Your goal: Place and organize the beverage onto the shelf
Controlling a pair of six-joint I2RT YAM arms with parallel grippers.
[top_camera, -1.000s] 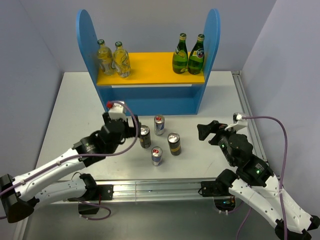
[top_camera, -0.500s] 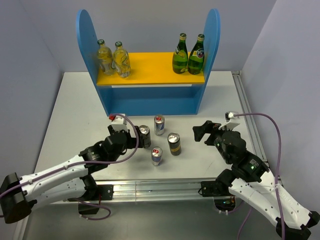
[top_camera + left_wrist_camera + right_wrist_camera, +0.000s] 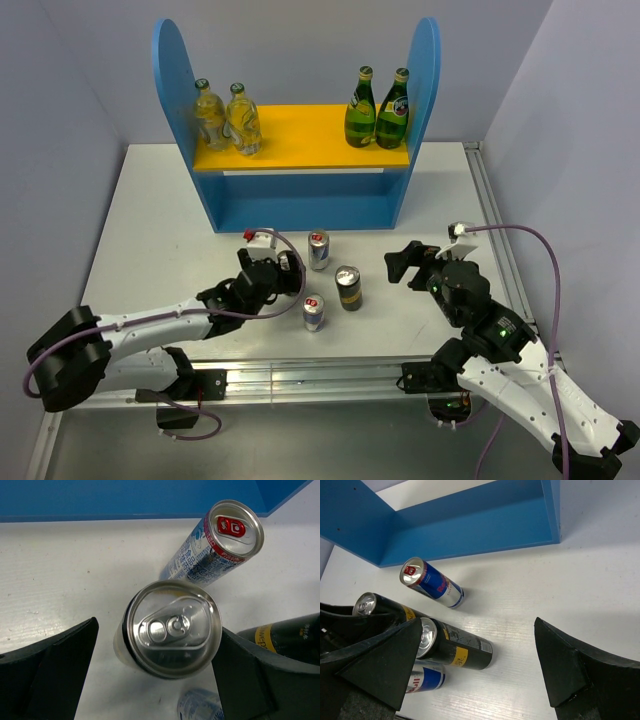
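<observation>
- The left gripper (image 3: 159, 630) is straddling a dark can (image 3: 172, 628). Its jaws are wide open, with one finger on each side and nothing gripped yet (the right-hand finger is sitting nearer the can than the other).
- The can is standing upright on the table (image 3: 150, 220), near the front of the shelf (image 3: 300, 205). A silver can (image 3: 220, 545) is just beyond it and a second dark can (image 3: 292, 640) is close on its right.
- The step in hand is probably closing on the can. Centring first should help, so both fingers are meeting the wall together and not shoving it toward its neighbours.
- Gripping on the body rather than at the rim is likely the steadier hold for lifting.
- The right gripper (image 3: 405, 263) is hanging open and empty, apart from the cans.
- Bottles (image 3: 228, 118) are standing at both ends of the yellow board (image 3: 300, 135), so a straight, upright lift is advisable before heading for the shelf.
</observation>
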